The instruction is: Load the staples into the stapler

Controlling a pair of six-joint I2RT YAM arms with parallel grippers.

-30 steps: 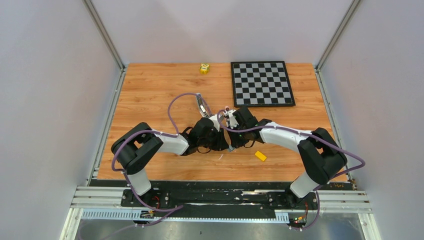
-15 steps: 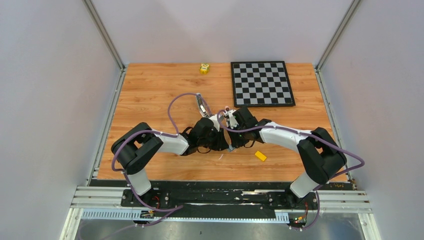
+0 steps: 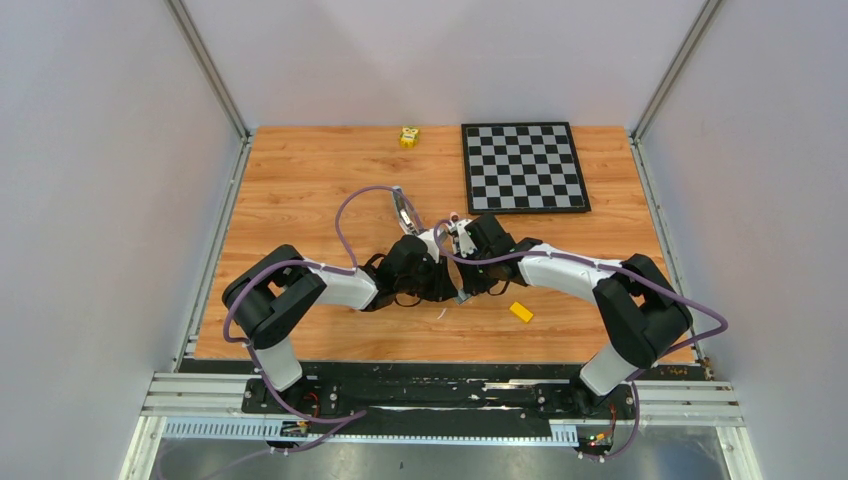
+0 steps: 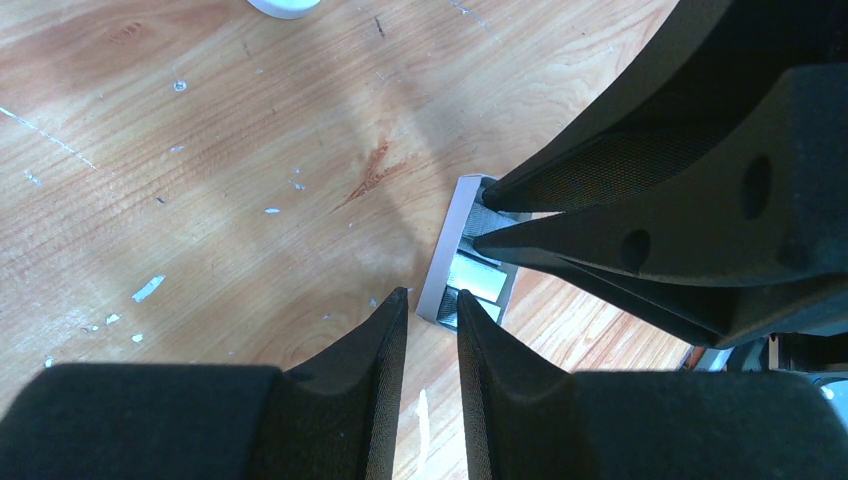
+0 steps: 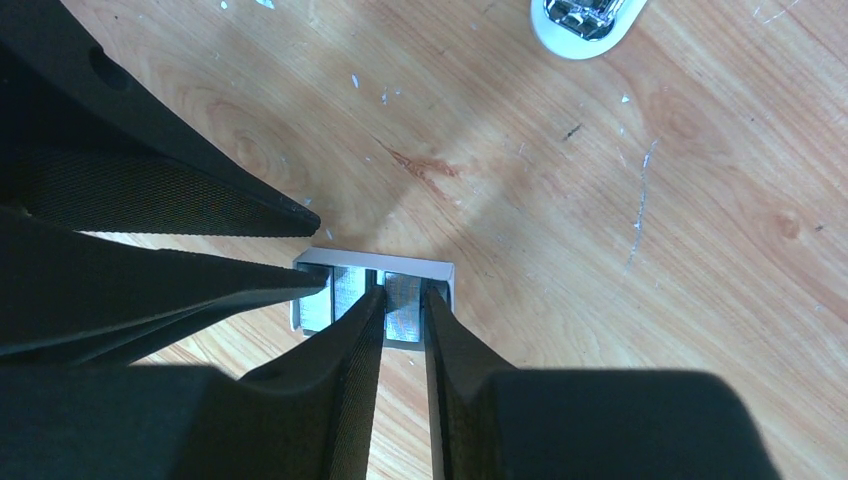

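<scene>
A small pale blue box [image 4: 447, 240] lies on the wood between both grippers, with silvery staples [image 4: 478, 281] inside. In the right wrist view my right gripper [image 5: 404, 290] reaches into the box [image 5: 380, 262], and its jaws stand narrow around one block of staples [image 5: 405, 312]. My left gripper [image 4: 431, 295] straddles the box's long side wall, one finger outside and one inside, with a narrow gap. In the top view both grippers meet over the box [image 3: 460, 296]. The stapler [image 3: 404, 212] lies open behind them; its white end shows in the right wrist view [image 5: 585, 20].
A yellow block [image 3: 520, 311] lies right of the grippers. A chessboard [image 3: 524, 167] sits at the back right. A small yellow object [image 3: 408, 136] stands at the back edge. Purple cables loop over both arms.
</scene>
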